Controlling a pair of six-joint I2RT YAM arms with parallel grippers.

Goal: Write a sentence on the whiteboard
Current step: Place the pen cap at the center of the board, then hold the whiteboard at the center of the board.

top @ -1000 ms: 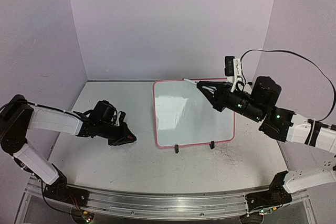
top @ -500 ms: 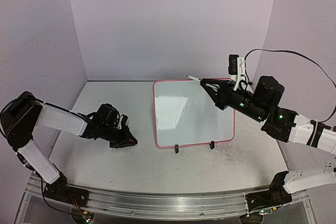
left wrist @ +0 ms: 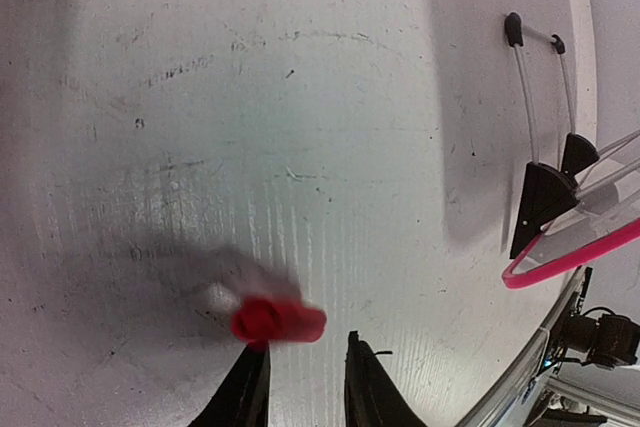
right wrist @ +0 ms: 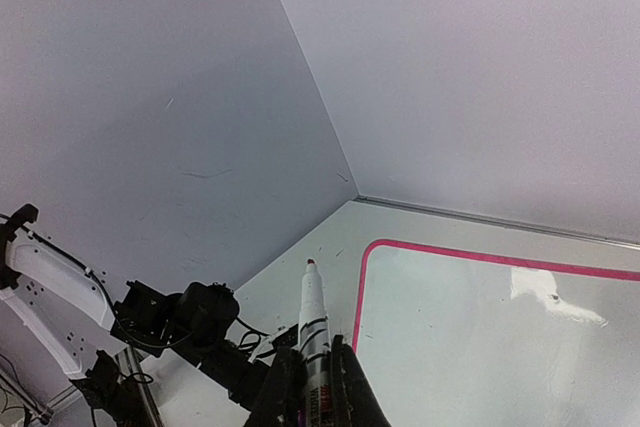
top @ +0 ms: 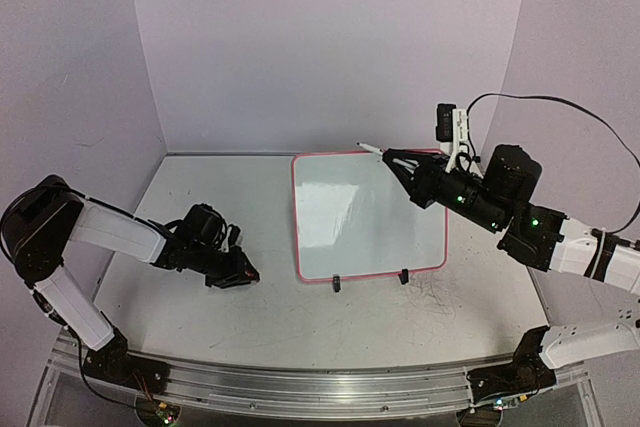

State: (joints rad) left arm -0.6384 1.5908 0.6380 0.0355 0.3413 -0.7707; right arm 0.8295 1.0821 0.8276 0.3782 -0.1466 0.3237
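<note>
The whiteboard [top: 365,215] lies flat mid-table, glossy white with a red-pink rim, and it is blank; the sentence is not visible anywhere. My right gripper [top: 402,163] hovers over the board's far edge, shut on an uncapped white marker [top: 376,153] with its red tip pointing left. The right wrist view shows the marker [right wrist: 313,315] between my fingers, with the board [right wrist: 500,332] below. My left gripper [top: 240,273] is low over the table left of the board, open [left wrist: 305,345]. A blurred red marker cap [left wrist: 278,321] lies loose at its left fingertip.
Two black clip feet [top: 336,284] stand at the board's near edge; one also shows in the left wrist view [left wrist: 545,202] beside the board's pink corner [left wrist: 570,255]. Lilac walls close in the back and both sides. A metal rail [top: 320,387] runs along the front.
My left gripper has dropped lower and drawn slightly left, and the red cap now lies loose outside its jaws. My right gripper rose slightly with the marker, then held still.
</note>
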